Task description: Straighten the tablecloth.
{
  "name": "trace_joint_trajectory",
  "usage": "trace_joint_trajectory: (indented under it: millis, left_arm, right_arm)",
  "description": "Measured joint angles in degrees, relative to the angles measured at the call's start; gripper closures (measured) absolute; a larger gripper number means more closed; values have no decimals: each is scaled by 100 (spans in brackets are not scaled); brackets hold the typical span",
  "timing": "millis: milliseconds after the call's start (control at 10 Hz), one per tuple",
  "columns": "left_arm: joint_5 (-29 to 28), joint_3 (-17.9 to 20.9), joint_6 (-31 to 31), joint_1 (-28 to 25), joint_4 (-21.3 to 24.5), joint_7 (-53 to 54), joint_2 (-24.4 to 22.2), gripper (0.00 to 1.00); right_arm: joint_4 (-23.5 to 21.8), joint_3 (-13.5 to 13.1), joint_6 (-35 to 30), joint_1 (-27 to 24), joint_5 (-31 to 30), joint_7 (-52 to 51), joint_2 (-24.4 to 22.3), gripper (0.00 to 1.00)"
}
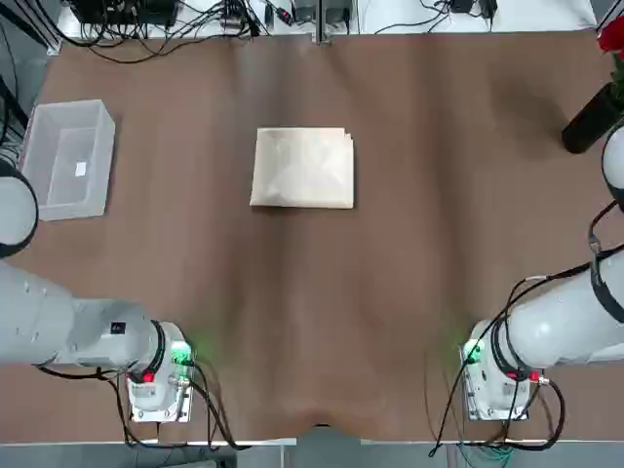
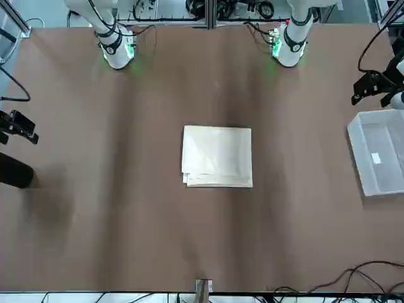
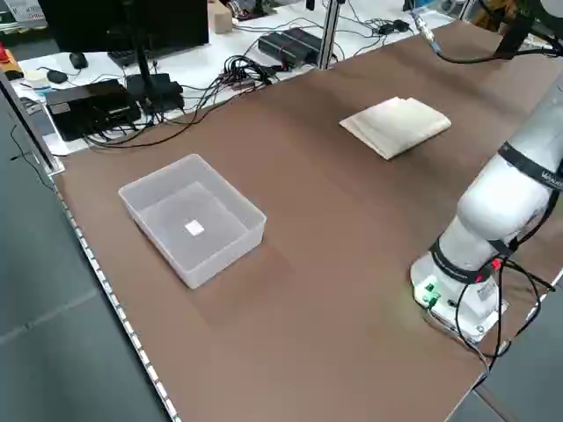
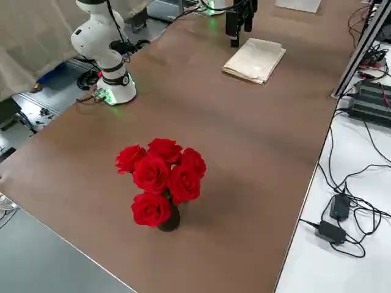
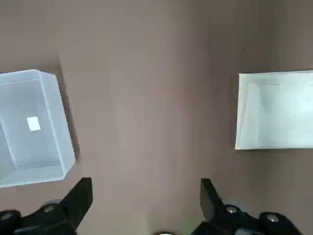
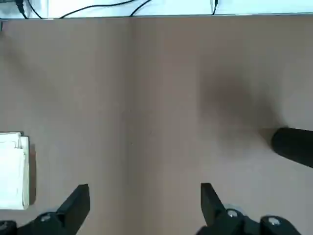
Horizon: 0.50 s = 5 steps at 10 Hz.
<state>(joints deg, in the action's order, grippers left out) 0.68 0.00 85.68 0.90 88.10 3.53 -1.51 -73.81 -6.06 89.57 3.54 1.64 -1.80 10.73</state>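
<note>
Cream-beige fabric, the tablecloth [image 1: 303, 168], lies folded into a layered rectangle on the brown-covered bench [image 1: 409, 195], about midway between the bench's left and right edges and somewhat nearer the far edge than the edge where the arms are mounted. It rests flat, with faint creases across the top layer; in the front view its stacked edges show along the side that faces away from the robot [image 2: 217, 156]. Nothing touches it.

The left tool [image 5: 146, 196] hangs above the bare brown cover with its fingers [image 5: 80, 196] spread wide apart and nothing between them. Its wrist view takes in the tablecloth [image 5: 275, 109] to one side and a clear plastic bin [image 5: 32, 127] to the other, both well apart from the tool. The right tool [image 6: 145, 198] also hangs over bare cover with its fingers [image 6: 78, 198] spread wide and empty; the folded cloth's layered edge [image 6: 13, 170] just shows at the border of its wrist view.

The clear plastic bin [image 1: 66, 158] stands near the bench's left edge, well apart from the tablecloth, with a small white tag lying in it. A dark vase of red roses [image 4: 160, 177] stands near the bench's right edge.
</note>
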Motion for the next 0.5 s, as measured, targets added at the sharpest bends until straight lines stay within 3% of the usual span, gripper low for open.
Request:
trace_joint_trajectory:
  millis: [500]
  left_arm:
    - [0, 1, 59, 0, 0, -1, -2, 3]
  right_arm:
    - [-26, 1, 1, 1, 0, 1, 0, 0]
